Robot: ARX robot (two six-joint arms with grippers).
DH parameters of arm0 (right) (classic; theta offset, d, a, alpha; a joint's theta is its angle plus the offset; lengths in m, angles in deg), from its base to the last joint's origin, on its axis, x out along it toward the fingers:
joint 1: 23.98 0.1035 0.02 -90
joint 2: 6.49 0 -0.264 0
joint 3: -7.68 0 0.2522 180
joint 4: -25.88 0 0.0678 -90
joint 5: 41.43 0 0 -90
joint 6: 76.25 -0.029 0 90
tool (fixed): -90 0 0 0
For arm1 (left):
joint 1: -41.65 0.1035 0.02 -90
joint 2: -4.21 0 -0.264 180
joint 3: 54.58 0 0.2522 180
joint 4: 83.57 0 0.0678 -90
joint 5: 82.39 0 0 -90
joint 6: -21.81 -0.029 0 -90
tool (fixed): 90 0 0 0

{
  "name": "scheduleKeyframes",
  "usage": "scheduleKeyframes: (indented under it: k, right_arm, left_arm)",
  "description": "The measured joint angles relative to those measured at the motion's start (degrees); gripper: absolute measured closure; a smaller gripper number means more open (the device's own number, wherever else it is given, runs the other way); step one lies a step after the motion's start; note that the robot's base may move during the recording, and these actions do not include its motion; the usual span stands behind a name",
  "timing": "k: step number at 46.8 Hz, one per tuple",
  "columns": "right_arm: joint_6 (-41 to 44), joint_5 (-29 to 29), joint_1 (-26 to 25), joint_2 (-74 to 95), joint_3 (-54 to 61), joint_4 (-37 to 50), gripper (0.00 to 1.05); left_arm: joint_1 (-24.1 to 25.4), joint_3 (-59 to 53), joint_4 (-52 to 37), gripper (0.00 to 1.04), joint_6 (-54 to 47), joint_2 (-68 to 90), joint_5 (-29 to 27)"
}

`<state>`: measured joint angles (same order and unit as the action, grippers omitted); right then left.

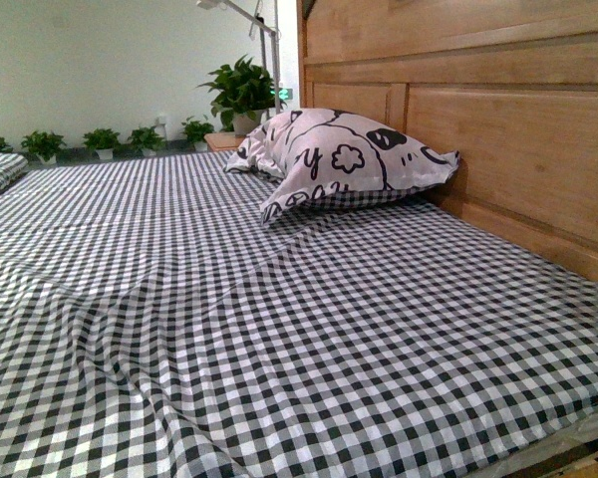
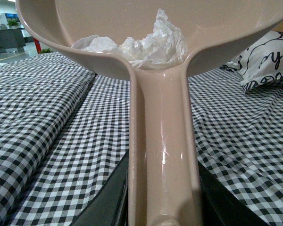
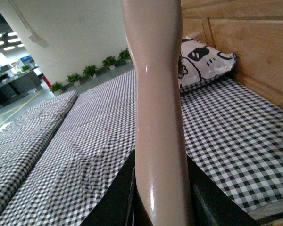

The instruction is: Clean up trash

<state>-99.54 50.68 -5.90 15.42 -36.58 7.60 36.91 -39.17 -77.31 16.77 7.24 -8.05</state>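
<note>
In the left wrist view the crumpled white trash (image 2: pixel 146 44) lies inside the beige dustpan (image 2: pixel 226 23), against its back wall where the handle joins. My left gripper (image 2: pixel 162 207) is shut on the dustpan handle (image 2: pixel 162 141) and holds the pan above the checked bed. In the right wrist view my right gripper (image 3: pixel 160 197) is shut on the beige brush handle (image 3: pixel 158 94), which stands upright over the bed; the bristles are out of view. Neither gripper nor any trash shows in the front view.
A black-and-white checked sheet (image 1: pixel 279 329) covers the bed. A large cartoon-printed pillow (image 1: pixel 344 159) leans on the wooden headboard (image 1: pixel 508 129) at the right. Potted plants (image 1: pixel 241 92) line the far wall. A second checked bed (image 3: pixel 23 136) lies to the left.
</note>
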Motion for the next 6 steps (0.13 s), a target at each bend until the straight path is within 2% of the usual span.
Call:
scheduleKeyframes:
  k: [6]
  right_arm:
    - [0.02, 0.0, 0.0, 0.0, 0.0, 0.0, 0.84]
  left_arm:
    - [0.0, 0.0, 0.0, 0.78, 0.0, 0.0, 0.0]
